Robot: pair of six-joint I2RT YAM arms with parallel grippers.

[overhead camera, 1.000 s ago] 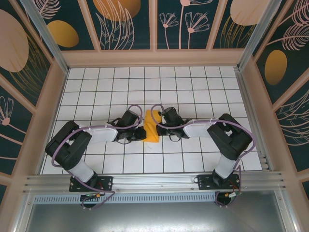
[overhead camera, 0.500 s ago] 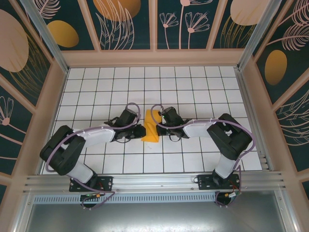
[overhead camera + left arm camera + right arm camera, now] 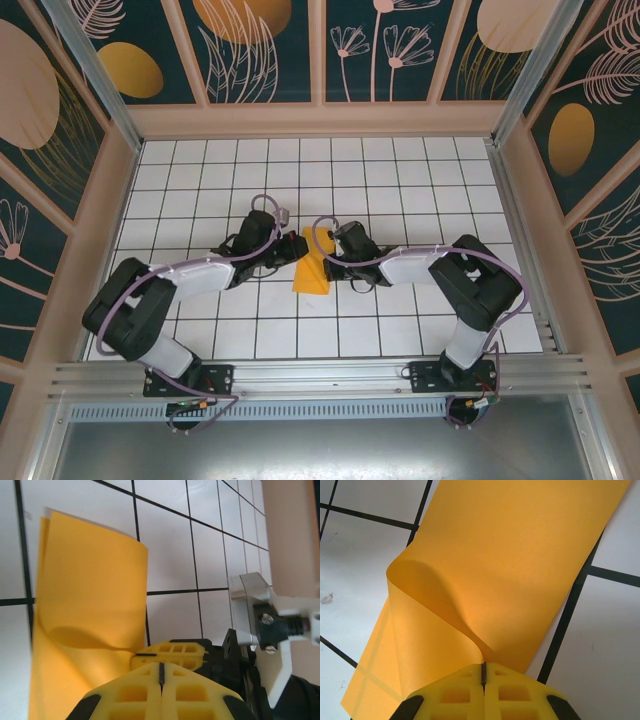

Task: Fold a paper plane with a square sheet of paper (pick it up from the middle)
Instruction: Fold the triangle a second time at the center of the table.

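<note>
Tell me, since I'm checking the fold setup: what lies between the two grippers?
The top external view shows the square sheet of paper, already folded, lying between the left gripper and the right gripper.

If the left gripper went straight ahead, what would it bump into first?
Probably the right gripper's yellow fingers, just ahead of the left gripper; the square sheet of paper lies slightly aside.

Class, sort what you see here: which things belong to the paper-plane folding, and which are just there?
Job: folded orange-yellow paper sheet; left arm and right arm, yellow jaws shut.
Surroundings: white tiled table; dark flower-painted wall panels.
</note>
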